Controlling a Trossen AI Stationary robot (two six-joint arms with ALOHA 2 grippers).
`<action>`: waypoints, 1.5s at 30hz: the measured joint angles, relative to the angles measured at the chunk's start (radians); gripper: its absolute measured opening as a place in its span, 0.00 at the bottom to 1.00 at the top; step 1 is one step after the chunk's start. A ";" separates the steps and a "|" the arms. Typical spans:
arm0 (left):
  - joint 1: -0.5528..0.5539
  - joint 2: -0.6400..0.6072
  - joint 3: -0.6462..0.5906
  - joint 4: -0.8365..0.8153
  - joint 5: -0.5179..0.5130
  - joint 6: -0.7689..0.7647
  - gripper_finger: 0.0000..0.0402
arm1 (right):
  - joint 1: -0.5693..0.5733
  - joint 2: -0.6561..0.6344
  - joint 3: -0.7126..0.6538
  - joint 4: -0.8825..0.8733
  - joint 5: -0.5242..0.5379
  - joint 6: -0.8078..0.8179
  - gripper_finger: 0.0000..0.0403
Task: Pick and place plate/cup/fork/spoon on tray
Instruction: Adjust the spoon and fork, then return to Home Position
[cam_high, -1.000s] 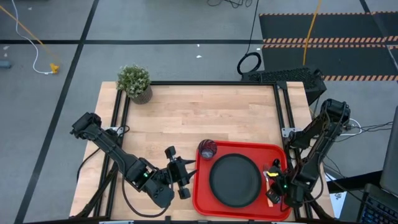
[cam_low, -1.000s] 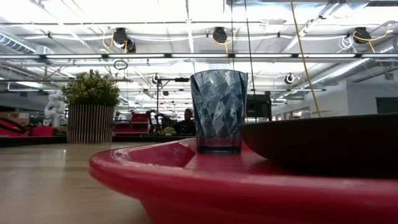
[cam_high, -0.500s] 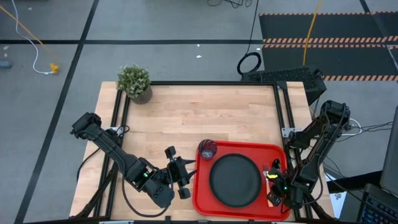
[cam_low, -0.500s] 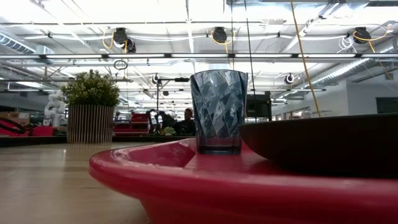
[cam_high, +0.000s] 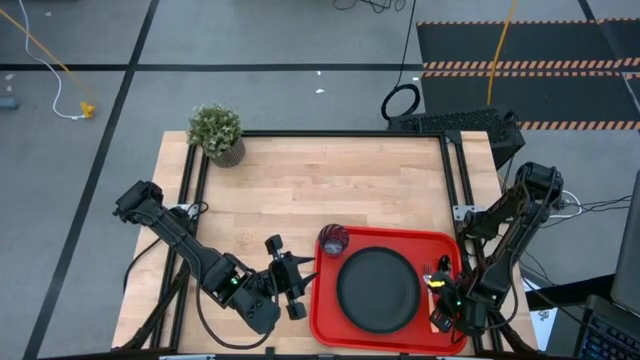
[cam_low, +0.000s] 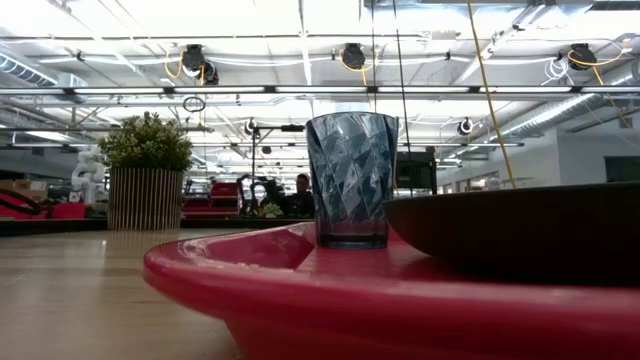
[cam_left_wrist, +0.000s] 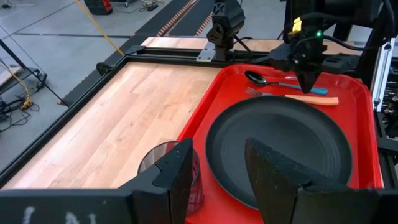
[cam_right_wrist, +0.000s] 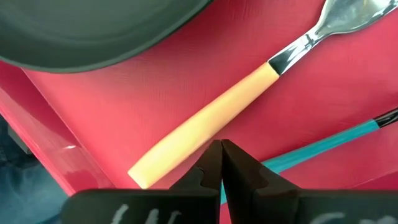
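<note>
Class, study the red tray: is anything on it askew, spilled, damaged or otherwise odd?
Nothing stands out. On the tray, the plate lies flat, the cup stands upright, and the fork and spoon lie side by side. The right gripper hovers above them, shut and empty.

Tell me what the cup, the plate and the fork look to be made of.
The cup: clear glass or hard plastic; faceted walls show the room through a blue-grey tint. The plate: matte dark grey, no glare, perhaps ceramic or melamine; hard to say. The fork: shiny silver metal neck, smooth satin orange handle, probably plastic. All lie on the glossy red tray, likely plastic.
</note>
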 joint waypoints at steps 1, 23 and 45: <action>0.000 0.000 0.000 0.000 0.000 0.000 0.37 | 0.000 0.004 0.000 0.000 -0.002 -0.006 0.00; 0.000 0.000 0.000 0.000 0.000 -0.004 0.37 | 0.003 0.051 -0.002 0.041 -0.122 -0.127 0.00; 0.015 -0.045 -0.002 0.000 -0.039 0.264 0.35 | 0.007 -0.131 -0.005 0.066 0.190 -0.430 0.00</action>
